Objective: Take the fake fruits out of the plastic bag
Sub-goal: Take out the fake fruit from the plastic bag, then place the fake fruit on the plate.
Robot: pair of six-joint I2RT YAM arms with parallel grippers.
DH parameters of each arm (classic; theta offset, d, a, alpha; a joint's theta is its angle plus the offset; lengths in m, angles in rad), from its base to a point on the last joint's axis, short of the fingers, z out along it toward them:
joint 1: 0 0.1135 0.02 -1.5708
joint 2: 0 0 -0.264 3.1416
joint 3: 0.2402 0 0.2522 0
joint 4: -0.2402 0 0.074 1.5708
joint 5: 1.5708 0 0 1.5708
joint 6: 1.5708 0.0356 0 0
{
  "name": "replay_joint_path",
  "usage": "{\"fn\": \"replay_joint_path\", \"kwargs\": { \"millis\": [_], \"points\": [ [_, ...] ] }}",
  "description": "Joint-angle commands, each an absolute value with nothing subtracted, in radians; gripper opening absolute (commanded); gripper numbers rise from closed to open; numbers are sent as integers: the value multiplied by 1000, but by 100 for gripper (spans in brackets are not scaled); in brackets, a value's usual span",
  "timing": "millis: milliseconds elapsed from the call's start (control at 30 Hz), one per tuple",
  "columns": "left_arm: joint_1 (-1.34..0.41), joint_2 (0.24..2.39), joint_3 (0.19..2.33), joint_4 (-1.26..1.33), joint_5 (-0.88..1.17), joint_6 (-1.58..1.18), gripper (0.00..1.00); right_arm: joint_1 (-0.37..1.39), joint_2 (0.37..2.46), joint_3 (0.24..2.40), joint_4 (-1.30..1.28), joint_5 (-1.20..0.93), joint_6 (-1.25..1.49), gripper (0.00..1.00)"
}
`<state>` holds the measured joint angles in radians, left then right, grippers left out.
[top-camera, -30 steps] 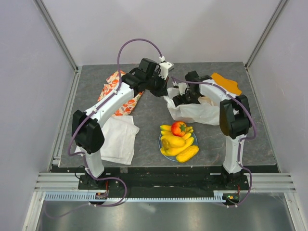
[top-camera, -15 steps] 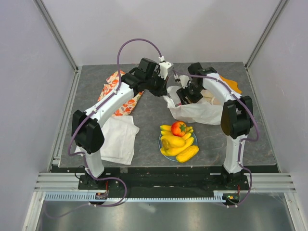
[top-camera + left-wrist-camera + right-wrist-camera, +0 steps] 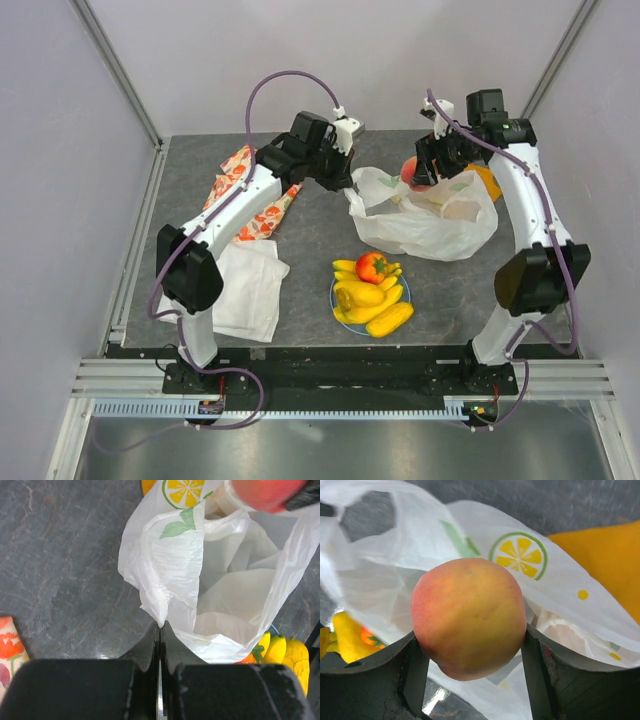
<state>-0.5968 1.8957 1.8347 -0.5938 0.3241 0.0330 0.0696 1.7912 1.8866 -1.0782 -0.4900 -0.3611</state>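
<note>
Right wrist view: my right gripper (image 3: 470, 636) is clamped on the peach (image 3: 468, 615) at frame centre, with the plastic bag (image 3: 380, 575) spread behind it. Left wrist view: my left gripper (image 3: 160, 632) has its fingers pressed together at lower centre, pinching the bag's rim. Top view: bananas (image 3: 362, 296) and a red round fruit (image 3: 372, 266) lie on the blue plate (image 3: 334, 299), lower centre.

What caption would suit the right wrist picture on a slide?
Right gripper holds a peach between its fingers, the white plastic bag behind it.
</note>
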Motion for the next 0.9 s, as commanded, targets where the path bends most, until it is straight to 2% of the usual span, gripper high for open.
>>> {"fn": "replay_joint_path", "kwargs": {
  "millis": [0,33,133,167,267,400,667,867],
  "points": [
    [-589,1924,1922,-561,325,28,2,115,1603,1911,-1075,-664,-406,33],
    [-589,1927,1928,-561,324,29,4,133,1580,1898,-1094,-676,-432,34],
    [-584,1921,1951,-554,316,29,31,270,1500,1818,-1228,-660,-589,35],
    [-584,1918,1954,-551,313,31,49,306,1452,1774,-1255,-655,-625,36],
    [-584,1888,1953,-546,304,32,63,451,1357,1567,-1279,-591,-678,35],
    [-583,1819,1896,-549,276,60,67,587,1299,1386,-1278,-511,-739,36],
    [-580,1672,1747,-549,273,81,68,790,1290,1290,-1235,-393,-729,38],
    [-580,1625,1712,-552,267,98,68,862,1308,1232,-1177,-310,-736,39]
  ]
}}
